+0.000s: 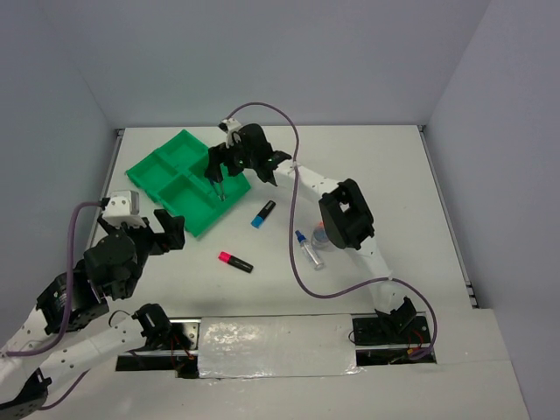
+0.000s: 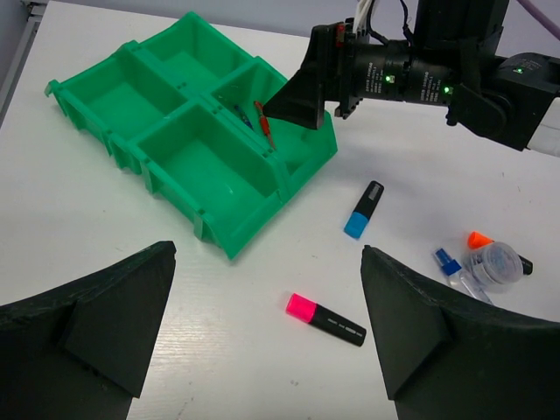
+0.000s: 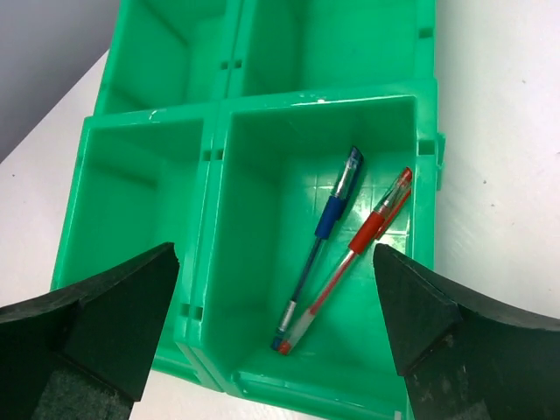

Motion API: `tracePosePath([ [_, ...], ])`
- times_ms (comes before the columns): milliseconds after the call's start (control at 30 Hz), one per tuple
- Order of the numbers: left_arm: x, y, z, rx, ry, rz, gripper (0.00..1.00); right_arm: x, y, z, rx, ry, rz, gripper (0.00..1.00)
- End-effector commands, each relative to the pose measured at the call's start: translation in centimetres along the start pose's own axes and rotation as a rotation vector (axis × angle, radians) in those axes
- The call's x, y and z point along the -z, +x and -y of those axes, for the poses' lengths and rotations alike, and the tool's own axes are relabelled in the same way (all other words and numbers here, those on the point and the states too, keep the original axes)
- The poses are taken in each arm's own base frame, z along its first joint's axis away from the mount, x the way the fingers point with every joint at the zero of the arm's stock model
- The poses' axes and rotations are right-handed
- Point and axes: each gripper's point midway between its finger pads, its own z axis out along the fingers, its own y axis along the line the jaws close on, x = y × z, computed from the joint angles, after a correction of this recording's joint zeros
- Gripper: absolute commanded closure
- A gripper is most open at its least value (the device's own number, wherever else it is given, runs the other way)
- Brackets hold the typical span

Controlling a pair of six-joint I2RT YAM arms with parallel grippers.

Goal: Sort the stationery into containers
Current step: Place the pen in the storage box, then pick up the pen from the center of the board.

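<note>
Right tool hangs released over two pens in the tray's 3 o'clock compartment. Withdrawing low could snag its wall.

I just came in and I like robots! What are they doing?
The right claw hangs open over the green tray, above a blue pen and a red pen lying together in one compartment. The left claw is open, holding nothing. A blue highlighter, pink highlighter, orange highlighter, blue-capped tube and tape roll lie on the table, not yet sorted.
</note>
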Motion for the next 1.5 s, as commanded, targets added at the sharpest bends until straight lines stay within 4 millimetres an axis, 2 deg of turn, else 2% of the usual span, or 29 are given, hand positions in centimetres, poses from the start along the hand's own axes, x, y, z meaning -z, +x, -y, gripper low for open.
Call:
tracePosePath([
  [0, -0.4, -0.5, 0.7, -0.005, 0.025, 0.016, 0.01, 3.1, -6.3, -3.2, 0.067, -0.038, 0.119, 0.0],
  [33, -0.5, -0.3, 0.7, -0.008, 0.019, 0.011, 0.01, 3.9, -7.2, -3.6, 0.079, -0.035, 0.136, 0.0],
  [67, -0.6, -0.3, 0.7, -0.007, 0.014, 0.009, 0.01, 6.0, -9.9, -5.0, 0.111, -0.036, 0.182, 0.0],
  [133, -0.7, -0.2, 0.4, -0.002, -0.014, 0.003, 0.01, 8.2, -11.2, -5.3, 0.121, 0.008, 0.207, 0.0],
  [167, -0.7, -0.3, 0.1, 0.005, -0.03, 0.004, 0.01, 10.7, -12.8, -6.6, 0.15, 0.038, 0.229, 0.0],
  [200, -0.8, -0.5, -0.6, 0.014, -0.073, 0.013, 0.01, 11.4, -11.4, -5.3, 0.15, 0.122, 0.204, 0.0],
  [233, -0.8, -0.5, -1.3, 0.04, -0.114, 0.015, 0.01, 12.4, -11.1, -5.4, 0.17, 0.149, 0.202, 0.0],
  [267, -0.7, -0.4, -2.0, 0.04, -0.149, 0.011, 0.01, 14.8, -12.5, -6.1, 0.185, 0.19, 0.252, 0.0],
  [300, -0.5, -0.6, -2.9, 0.05, -0.2, 0.026, 0.01, 15.0, -9.3, -5.1, 0.161, 0.255, 0.199, 0.0],
  [333, -0.6, -0.6, -3.6, 0.075, -0.245, 0.028, 0.01, 16.4, -9.0, -2.8, 0.126, 0.425, 0.219, 0.0],
  [367, -0.4, -0.5, -4.3, 0.073, -0.28, 0.022, 0.01, 18.0, -8.8, -2.5, 0.089, 0.492, 0.237, 0.0],
  [400, -0.4, -0.6, -4.7, 0.085, -0.306, 0.028, 0.01, 18.1, -5.5, -2.0, 0.093, 0.532, 0.18, 0.0],
  [433, -0.5, -0.5, -5.0, 0.081, -0.333, 0.023, 0.01, 18.1, -4.1, -2.9, 0.107, 0.475, 0.148, 0.0],
  [467, -0.5, -0.6, -5.2, 0.088, -0.348, 0.025, 0.01, 18.9, -4.7, -5.1, 0.152, 0.372, 0.184, 0.0],
  [500, -0.5, -0.4, -5.6, 0.081, -0.37, 0.016, 0.01, 18.8, -3.8, -6.9, 0.18, 0.26, 0.19, 0.0],
  [533, -0.4, -0.7, -6.1, 0.105, -0.413, 0.029, 0.01, 18.8, -0.4, -9.5, 0.204, 0.089, 0.158, 0.0],
  [600, 0.0, -0.7, -7.1, 0.119, -0.468, 0.034, 0.01, 18.5, 3.6, -10.5, 0.221, 0.025, 0.064, 0.0],
  [633, 0.4, -0.6, -7.8, 0.133, -0.505, 0.032, 0.01, 18.1, 5.1, -11.9, 0.251, -0.01, 0.015, 0.0],
  [667, 0.7, -0.8, -8.1, 0.139, -0.522, 0.042, 0.01, 17.3, 7.8, -11.4, 0.301, 0.004, -0.081, 0.02],
  [733, 0.7, -0.9, -8.2, 0.15, -0.515, 0.053, 0.01, 16.4, 9.2, -12.0, 0.336, 0.011, -0.136, 0.04],
  [767, 0.5, -0.7, -7.8, 0.155, -0.491, 0.046, 0.01, 15.7, 11.2, -12.9, 0.343, 0.0, -0.19, 0.06],
  [833, 0.2, -0.7, -7.5, 0.137, -0.462, 0.04, 0.01, 14.9, 11.9, -14.0, 0.354, -0.013, -0.216, 0.07],
  [867, -0.1, -0.8, -7.3, 0.148, -0.449, 0.05, 0.01, 14.2, 13.5, -13.9, 0.361, -0.01, -0.267, 0.09],
  [933, -0.3, -0.7, -6.9, 0.138, -0.425, 0.04, 0.01, 13.2, 14.0, -15.0, 0.38, -0.031, -0.284, 0.1],
  [967, -0.4, -0.7, -6.8, 0.136, -0.424, 0.036, 0.01, 12.5, 15.6, -14.6, 0.377, -0.022, -0.33, 0.1],
  [1000, -0.5, -0.5, -6.7, 0.129, -0.42, 0.029, 0.01, 12.0, 15.8, -15.4, 0.383, -0.039, -0.335, 0.11],
  [1133, -1.3, -0.1, -5.6, 0.095, -0.368, -0.002, 0.01, 10.1, 19.1, -14.9, 0.403, -0.005, -0.414, 0.14],
  [1333, -2.0, 0.2, -4.7, 0.081, -0.321, -0.024, 0.01, 8.8, 19.8, -13.1, 0.406, 0.096, -0.411, 0.19],
  [1467, -2.1, 0.2, -4.4, 0.077, -0.3, -0.025, 0.01, 8.6, 20.5, -13.1, 0.406, 0.085, -0.435, 0.48],
])
